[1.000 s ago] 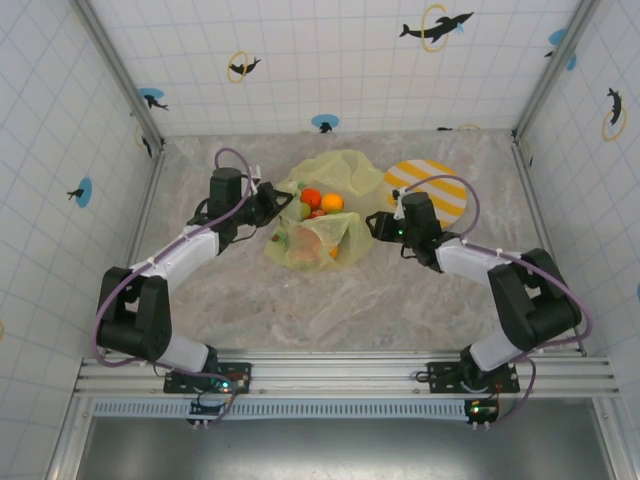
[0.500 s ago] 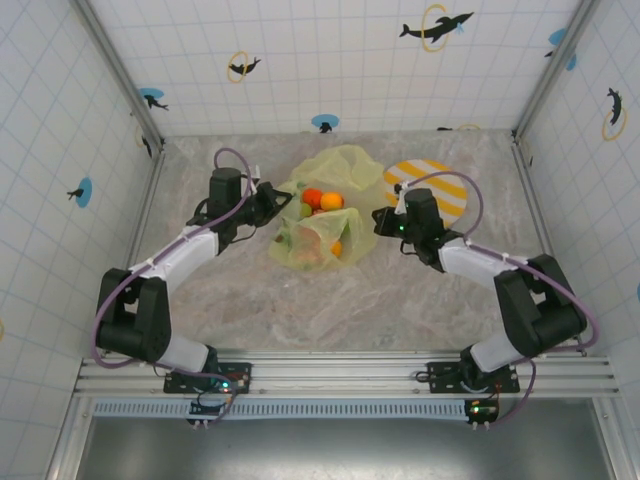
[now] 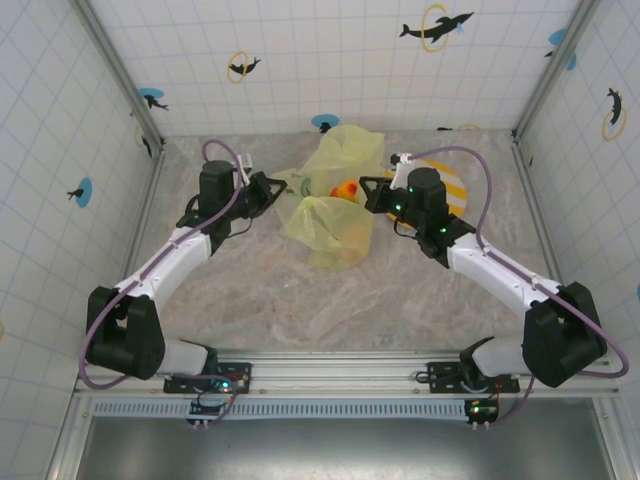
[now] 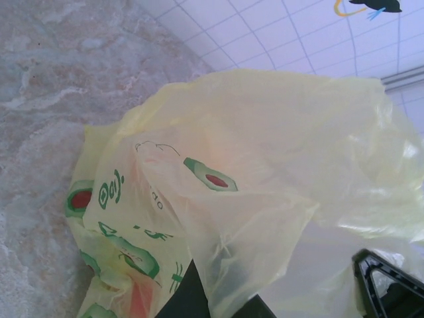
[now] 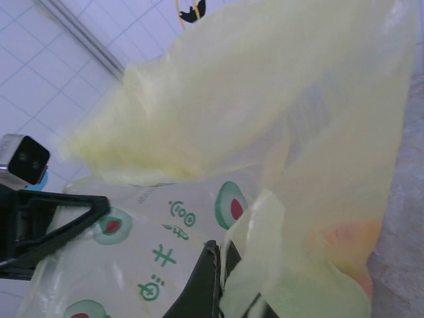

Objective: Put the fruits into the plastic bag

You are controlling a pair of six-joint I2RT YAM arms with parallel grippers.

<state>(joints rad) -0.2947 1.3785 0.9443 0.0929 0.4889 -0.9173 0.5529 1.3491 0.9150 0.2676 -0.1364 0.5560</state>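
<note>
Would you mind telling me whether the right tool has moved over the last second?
Yes. The right tool has shifted toward the back wall, now level with the striped plate.

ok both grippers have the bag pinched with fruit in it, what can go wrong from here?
1. The left gripper and right gripper pinch only thin film of the plastic bag; it could slip or tear under the load.
2. An orange fruit sits near the open mouth; a tilt might spill it.
</note>
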